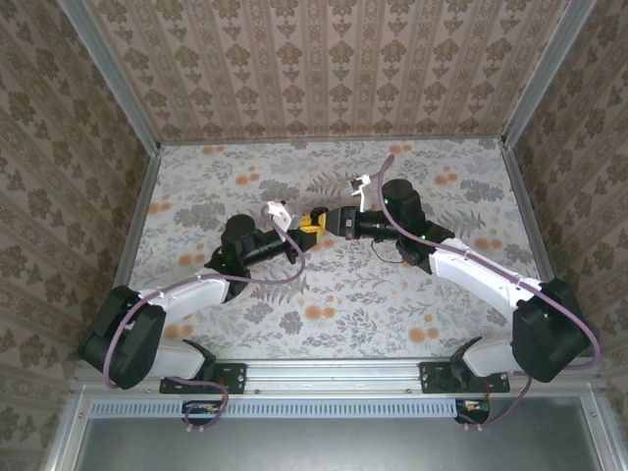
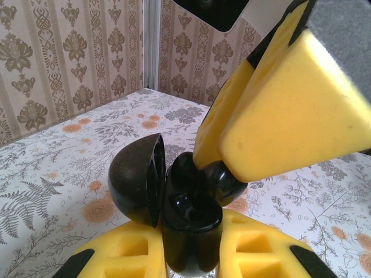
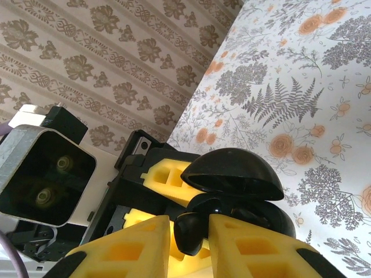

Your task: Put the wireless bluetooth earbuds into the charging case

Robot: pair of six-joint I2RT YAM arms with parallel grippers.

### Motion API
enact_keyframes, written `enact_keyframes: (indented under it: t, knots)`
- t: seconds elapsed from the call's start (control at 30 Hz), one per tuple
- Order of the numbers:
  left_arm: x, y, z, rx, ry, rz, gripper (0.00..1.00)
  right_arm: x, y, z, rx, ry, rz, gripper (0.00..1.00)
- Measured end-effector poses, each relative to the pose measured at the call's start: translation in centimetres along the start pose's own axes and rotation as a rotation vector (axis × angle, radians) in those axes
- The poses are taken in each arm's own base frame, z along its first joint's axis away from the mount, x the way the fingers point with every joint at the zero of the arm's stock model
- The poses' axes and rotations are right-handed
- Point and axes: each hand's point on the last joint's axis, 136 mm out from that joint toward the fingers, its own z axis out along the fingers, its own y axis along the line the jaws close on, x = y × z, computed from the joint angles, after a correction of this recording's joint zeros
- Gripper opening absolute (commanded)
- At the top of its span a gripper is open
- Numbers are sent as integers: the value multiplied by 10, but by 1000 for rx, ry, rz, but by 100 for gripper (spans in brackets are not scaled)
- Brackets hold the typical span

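Both arms are meeting above the middle of the bench [image 1: 378, 306]. Left gripper [image 2: 191, 258]: jaws are clamping the lower body of the charging case [image 2: 190, 229], which is reading as a glossy black shell. They are holding it off the surface with its lid [image 2: 134, 180] swung open to one side. Judged purpose: presenting the open cavity steadily toward the other arm. Right gripper [image 3: 188, 234]: jaws are part open around a small black earbud [image 3: 190, 227] between the yellow foam pads [image 3: 255, 250], not yet closed on it, at the mouth of the case. Whether it is touching the inner well or sitting just above it, I cannot tell. Gripping at the very pad tips would leave the bud's end free to enter, I judge. Whether the second earbud is already sitting inside is not resolving, being black on black. The bench is carrying a pale floral cover with ferns and orange blooms, lying flat. Walls [image 1: 334, 59] on three sides are showing tan damask paper, with a grey corner post [image 1: 110, 71] at the left. A metal rail [image 1: 334, 371] is carrying the arm bases.
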Motion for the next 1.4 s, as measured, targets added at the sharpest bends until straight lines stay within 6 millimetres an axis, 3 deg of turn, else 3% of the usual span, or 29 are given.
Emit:
enact_keyframes:
  t: [1.4]
  knots:
    - [5, 1, 0, -12, 22, -15, 10, 4, 0, 0, 240, -262, 1, 21]
